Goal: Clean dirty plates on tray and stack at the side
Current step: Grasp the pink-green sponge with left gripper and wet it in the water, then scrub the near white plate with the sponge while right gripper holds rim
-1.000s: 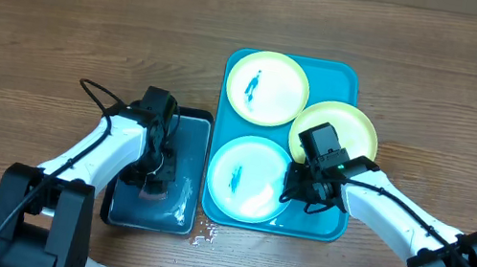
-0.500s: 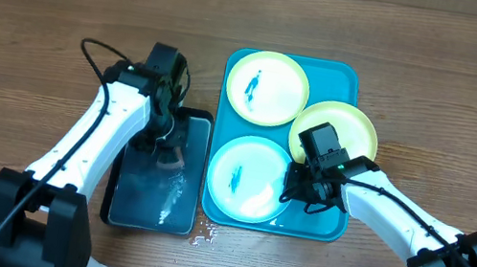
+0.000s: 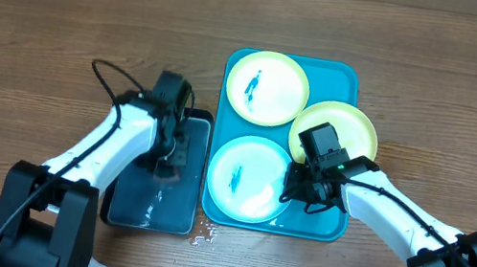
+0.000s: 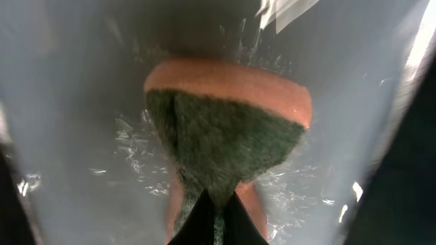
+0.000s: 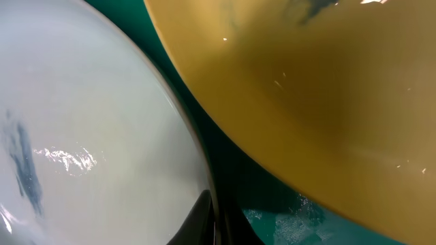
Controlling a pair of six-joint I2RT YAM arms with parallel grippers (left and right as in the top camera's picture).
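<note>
The teal tray (image 3: 337,226) holds three plates. The far plate (image 3: 267,87) and the near plate (image 3: 246,177) each bear a blue smear; the right plate (image 3: 345,124) overlaps the tray's right edge. My right gripper (image 3: 291,189) is shut on the near plate's right rim; in the right wrist view (image 5: 216,207) its jaws pinch the whitish plate (image 5: 102,136) beside the yellow-green plate (image 5: 306,88). My left gripper (image 3: 165,162) is shut on an orange and green sponge (image 4: 231,129), pressed into water in the dark tray (image 3: 153,207).
The dark grey-black tray sits directly left of the teal tray, their edges almost touching. Water drops (image 3: 203,234) lie on the wooden table by the trays' front corners. Both arms reach in from the table's near edge.
My left gripper moved with the sponge inside the dark tray, first away toward its far end, then slightly back. The right arm and the plates have not moved.
</note>
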